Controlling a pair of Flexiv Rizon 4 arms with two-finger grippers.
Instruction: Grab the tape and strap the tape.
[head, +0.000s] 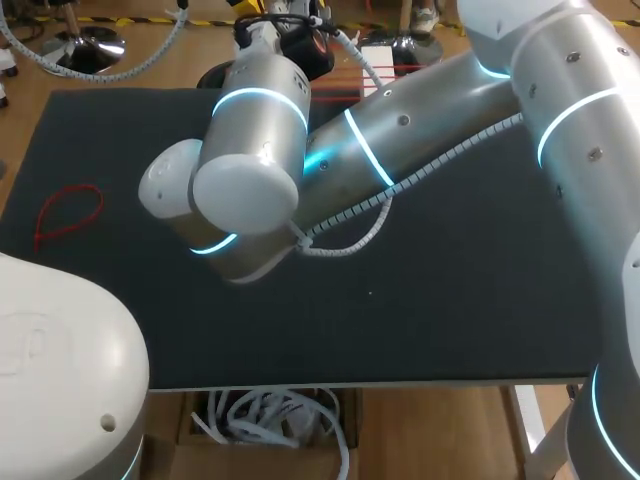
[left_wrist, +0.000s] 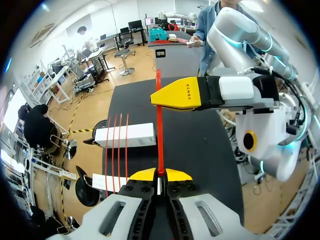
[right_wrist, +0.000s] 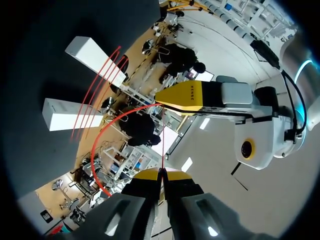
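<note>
In the left wrist view my left gripper (left_wrist: 160, 176) is shut on a thin red strap (left_wrist: 160, 130). The strap runs straight ahead to my right gripper (left_wrist: 176, 93), whose yellow tips close on it from the side. From the right wrist view, my right gripper (right_wrist: 161, 173) is shut on the same strap, which bends in a loop (right_wrist: 97, 150) toward my left gripper (right_wrist: 180, 97). Both grippers hang above the far part of the dark table (head: 450, 300). In the head view the arms cover them.
Two white blocks (left_wrist: 125, 135) (left_wrist: 107, 181) lie near the table's far edge with several red straps (left_wrist: 116, 150) laid across them. A loose red strap loop (head: 68, 215) rests at the table's left. My right arm (head: 400, 140) stretches over the table's middle.
</note>
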